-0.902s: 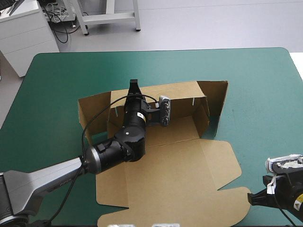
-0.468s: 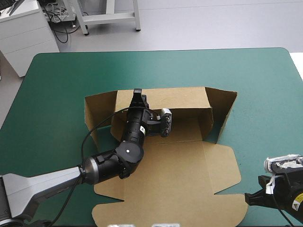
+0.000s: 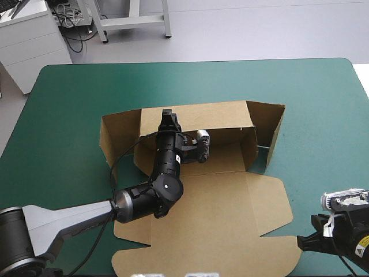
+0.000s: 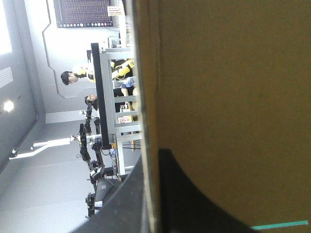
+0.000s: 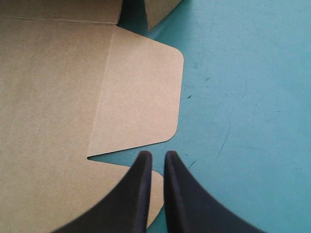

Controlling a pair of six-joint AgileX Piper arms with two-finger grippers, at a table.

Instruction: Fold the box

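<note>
- The left jaws pinch the raised back wall of the brown box (image 3: 219, 213), which sits mid-way across the teal-green worktop (image 3: 63, 104) with its lid flat.
- The right jaws, narrow and empty, hover at the lid's near corner.
- The walls appear to be going up; tucking the side flaps looks due next.

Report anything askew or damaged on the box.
No damage shows. The box is only half formed: the left hand pinches its raised back wall, and both end flaps splay outward, untucked.
</note>
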